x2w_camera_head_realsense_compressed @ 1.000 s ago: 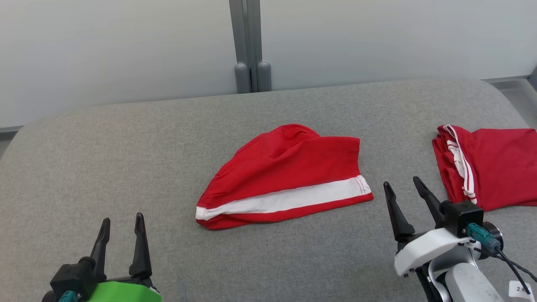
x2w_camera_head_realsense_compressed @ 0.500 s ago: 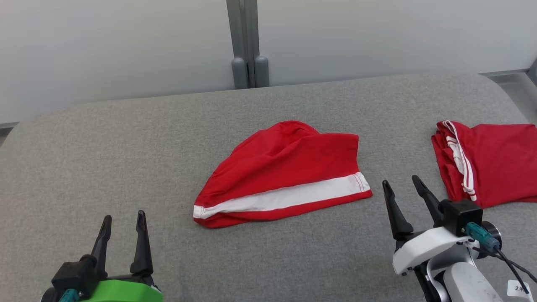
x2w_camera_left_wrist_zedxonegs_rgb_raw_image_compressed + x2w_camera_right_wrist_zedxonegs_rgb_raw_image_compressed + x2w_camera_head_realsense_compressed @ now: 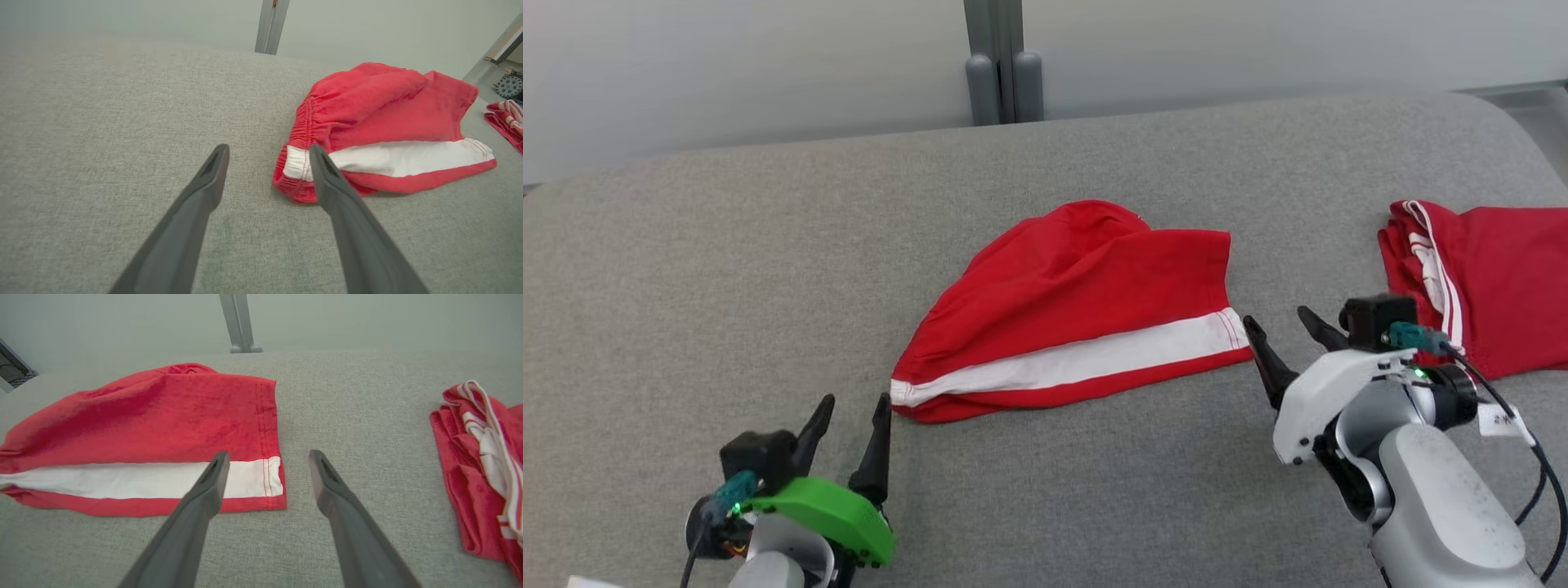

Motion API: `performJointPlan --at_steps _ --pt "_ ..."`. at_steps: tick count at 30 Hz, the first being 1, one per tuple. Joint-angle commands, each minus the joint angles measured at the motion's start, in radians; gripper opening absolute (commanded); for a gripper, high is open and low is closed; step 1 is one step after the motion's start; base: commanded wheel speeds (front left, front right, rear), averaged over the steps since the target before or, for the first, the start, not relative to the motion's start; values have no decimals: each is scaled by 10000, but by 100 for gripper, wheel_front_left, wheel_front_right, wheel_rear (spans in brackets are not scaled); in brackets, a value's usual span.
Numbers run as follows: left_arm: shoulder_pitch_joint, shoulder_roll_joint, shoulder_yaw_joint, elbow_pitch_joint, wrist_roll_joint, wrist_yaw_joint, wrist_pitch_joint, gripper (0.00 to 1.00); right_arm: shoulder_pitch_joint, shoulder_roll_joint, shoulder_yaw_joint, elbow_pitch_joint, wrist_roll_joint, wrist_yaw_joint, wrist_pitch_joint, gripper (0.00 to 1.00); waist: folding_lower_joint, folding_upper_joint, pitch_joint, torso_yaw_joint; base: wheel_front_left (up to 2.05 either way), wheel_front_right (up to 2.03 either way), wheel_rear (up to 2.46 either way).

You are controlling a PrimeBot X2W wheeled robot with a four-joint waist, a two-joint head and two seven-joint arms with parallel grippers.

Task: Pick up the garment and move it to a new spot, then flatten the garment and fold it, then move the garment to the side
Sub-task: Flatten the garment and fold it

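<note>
While the red shorts [image 3: 1078,318] lie loosely bunched near the middle of the grey padded surface [image 3: 727,245], both hands sit low at their two ends, which reads as the setup for a two-point pick. The left hand [image 3: 854,404] has its fingers apart and hovers just beside the elastic waistband [image 3: 296,163]. One finger overlaps that gathered corner in the left wrist view, though I cannot tell whether it touches the cloth. The right hand [image 3: 1274,320] is likewise spread. In the right wrist view its fingers bracket the hemmed leg opening [image 3: 273,477], where the white side stripe [image 3: 1086,359] ends. Taking opposite ends would probably let the fabric hang stretched rather than crumpled when carried. Nothing is gripped yet, so the first step looks barely begun. A second red garment with white stripes [image 3: 1494,278] lies at the far right, well apart from the shorts, likely set aside there.
</note>
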Motion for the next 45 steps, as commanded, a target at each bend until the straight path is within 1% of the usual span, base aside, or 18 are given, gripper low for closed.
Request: performJointPlan --at_steps 1,5,8,13,19,27,36,37,39,40,41,45 --pt "-418 156 -158 223 -44 -27 77 100 -305 -15 32 217 55 -15 319 100 0 0 430 -52 0 0 0" --pt "-1144 228 -863 1032 -403 -27 318 100 -1057 138 120 1129 201 -15 1112 100 0 0 726 -106 0 0 0" --pt "-1491 250 -1315 1362 -690 -28 294 100 -1488 192 310 1718 315 -15 1248 100 0 0 858 -103 0 0 0" --pt "-1863 361 -2013 1778 -1126 -28 81 100 -2036 178 841 2670 507 -15 1009 100 0 0 975 -19 0 0 0" --pt "-2112 470 -2593 2025 -1473 -28 -252 100 -2456 230 1251 3552 899 -15 654 100 0 0 1038 121 0 0 0" --pt "-2313 624 -3012 2249 -1798 -28 -536 100 -2810 193 1788 4065 1417 -15 -31 100 0 0 1068 216 0 0 0" --pt "-2517 658 -3378 2325 -2040 -29 -650 100 -3138 58 2227 4476 1825 -15 -351 100 0 0 1163 245 0 0 0" --pt "-2533 660 -3444 2335 -2090 -29 -656 73 -3161 56 2283 4544 1863 -15 -420 73 0 0 1163 247 0 0 0" --pt "-2547 664 -3526 2306 -2173 -29 -662 9 -3213 57 2376 4599 1920 -15 -501 34 0 0 1154 251 0 0 0" --pt "-2552 681 -3551 2294 -2206 -29 -672 0 -3240 54 2410 4622 1948 -15 -538 15 0 0 1147 252 0 0 0" --pt "-2550 697 -3580 2280 -2237 -29 -687 0 -3267 42 2488 4623 1967 -15 -629 0 0 0 1129 255 0 0 0" --pt "-2472 739 -3592 2226 -2372 -29 -727 0 -3295 -21 2675 4668 2097 -15 -861 0 0 0 1020 252 0 0 0"
